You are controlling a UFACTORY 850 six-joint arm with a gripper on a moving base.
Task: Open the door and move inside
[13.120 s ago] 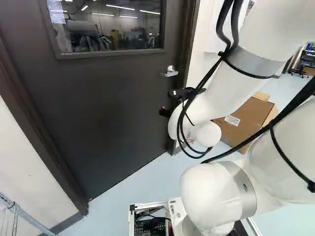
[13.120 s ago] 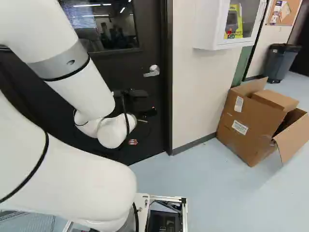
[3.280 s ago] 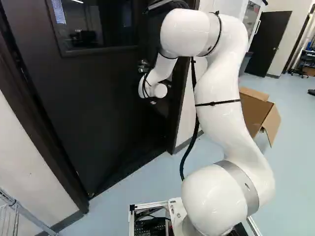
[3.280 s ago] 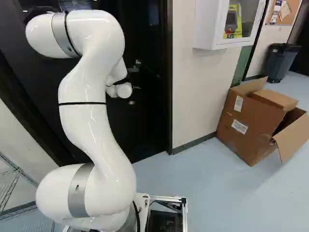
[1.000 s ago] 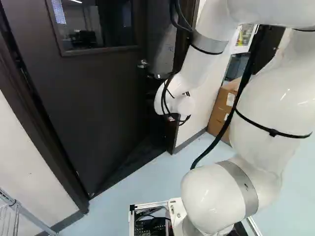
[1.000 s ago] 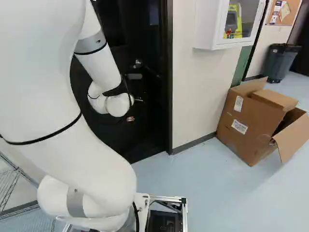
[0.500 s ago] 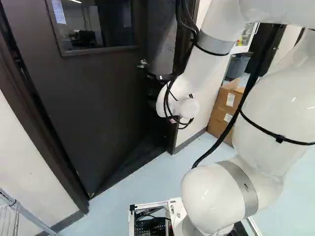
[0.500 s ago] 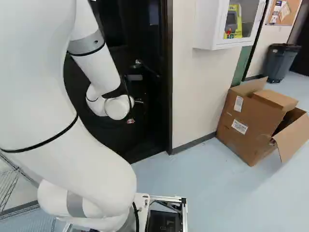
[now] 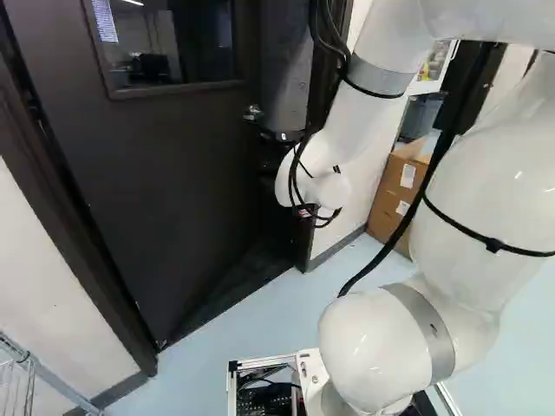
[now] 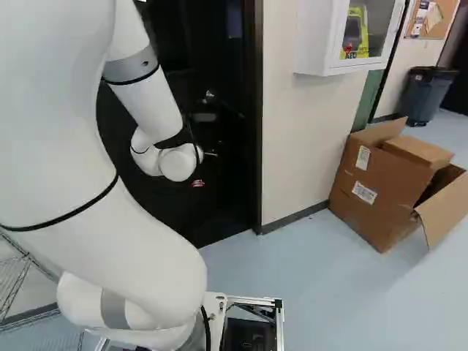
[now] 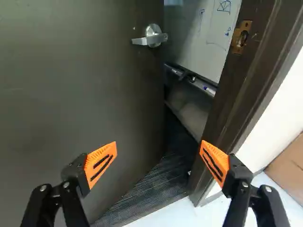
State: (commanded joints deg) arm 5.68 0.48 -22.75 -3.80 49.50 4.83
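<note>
The dark door [image 9: 173,173] stands ajar, swung away from me, hinged at the left of the left base view. Its silver lever handle [image 11: 150,37] lies ahead of my gripper in the wrist view. Between door edge and door frame [image 11: 222,109] is a gap, with a dark threshold [image 11: 156,184] below. In the right base view my gripper [image 10: 210,153] is mostly lost against the dark doorway. The wrist view shows the gripper [image 11: 158,153] open and empty, one finger before the door, the other before the frame. Neither is seen gripping anything.
Through the gap a whiteboard [image 11: 203,38] with a marker tray shows. Right of the doorway are a wall [image 10: 300,146], a white cabinet [image 10: 316,44] and an open cardboard box [image 10: 380,183]. A wire rack [image 9: 26,373] stands at the left.
The door was closed 13 seconds ago and now stands ajar. Over the last three seconds the arm has drawn back from it. The base has just turned very slightly; the scene shifts a little right.
</note>
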